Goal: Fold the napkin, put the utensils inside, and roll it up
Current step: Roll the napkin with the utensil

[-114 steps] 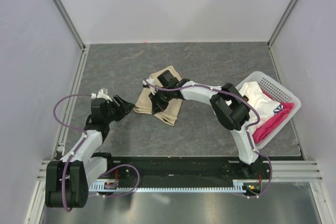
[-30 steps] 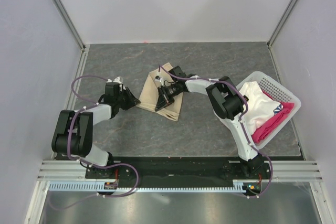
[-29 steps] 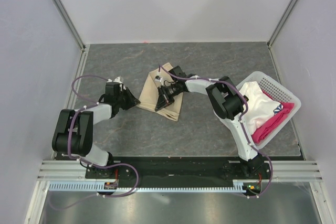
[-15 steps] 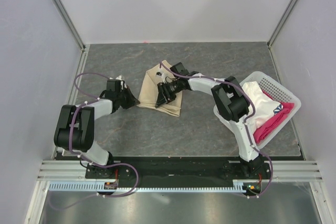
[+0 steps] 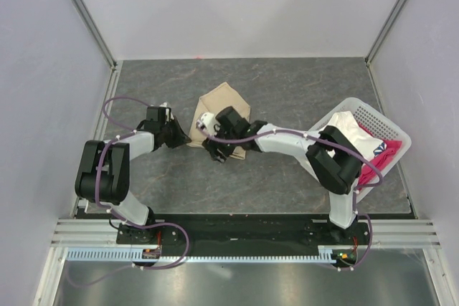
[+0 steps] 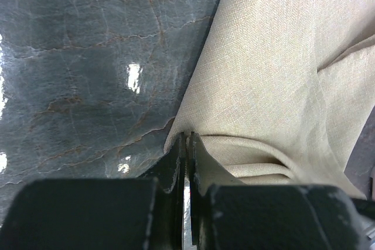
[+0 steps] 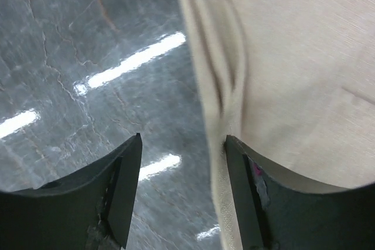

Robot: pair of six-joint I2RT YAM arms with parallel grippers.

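Napkin [image 5: 224, 109] lies folded on the table [image 5: 287, 184]. My left gripper [image 6: 186, 144] is pinched tight on its left corner; the right gripper [image 7: 183, 141] stands wide and empty, straddling the near edge. I'd close low on that fold, both layers in, then lift evenly.

Plain beige-tan on the napkin [image 5: 224, 102], finely woven, no pattern. Dark grey with rust-brown veins across the table [image 5: 301, 80]. White, dotted with holes, for the basket [image 5: 374, 117] at right; inside, white cloth [image 5: 350, 132] and pink-red cloth [image 5: 369, 170]. Black on left gripper [image 5: 181, 136] and right gripper [image 5: 215, 154]; white and black along the arms [image 5: 287, 141], purple on the cables [image 5: 115, 99].
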